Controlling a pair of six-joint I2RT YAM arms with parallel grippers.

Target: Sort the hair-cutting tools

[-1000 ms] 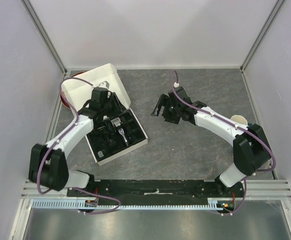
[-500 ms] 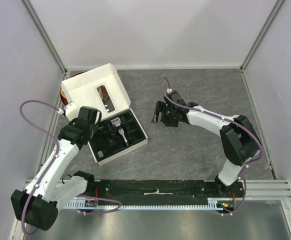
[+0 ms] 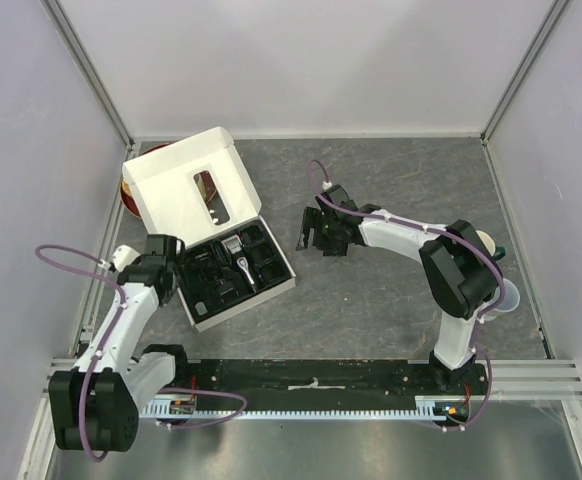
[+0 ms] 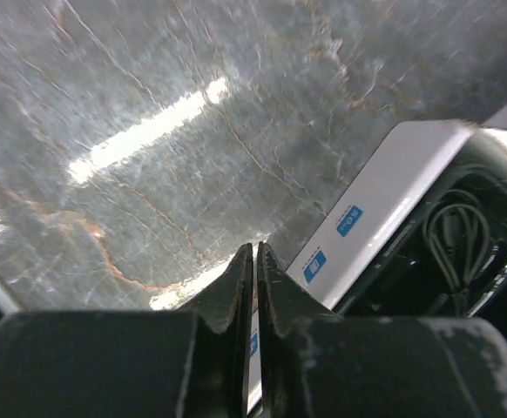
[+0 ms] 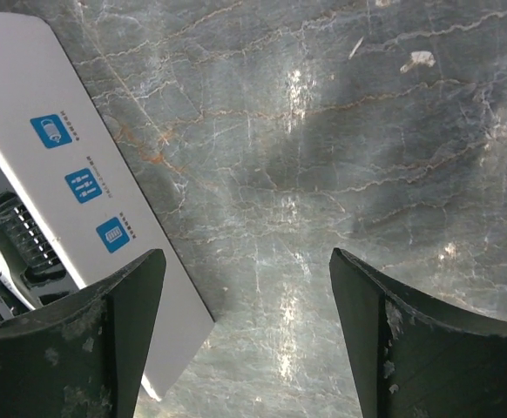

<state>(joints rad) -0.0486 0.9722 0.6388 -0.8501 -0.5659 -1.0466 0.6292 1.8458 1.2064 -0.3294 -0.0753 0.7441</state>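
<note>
The left gripper [image 4: 253, 254] hangs just off the left side of the white box [image 3: 246, 305], over bare grey table [image 3: 391, 300]. Its two fingers are pressed together with only a sliver of light between them, and nothing is caught there. The right gripper [image 5: 245, 261] hovers near the box's right side. Its fingers are spread wide with only tabletop showing in the gap.

All the hair-cutting tools that can be seen lie inside the box's black tray [image 3: 267, 262]. The box lid [image 3: 181, 190] is folded back towards the far-left corner. The clipper [image 3: 233, 246] sits in a middle compartment, its silver head pointing away from the arms. A slim silvery piece just beside it may be the small brush, though the overhead view is too coarse to be sure. The coiled cord [image 4: 452, 239] rests in a compartment near the left gripper. The toothed comb guards [image 5: 23, 231] fill slots along the tray's right edge.

A round red tray [image 3: 129, 195] peeks out behind the lid. A pale cup [image 3: 479, 240] stands at the table's right, partly hidden by the right arm.
</note>
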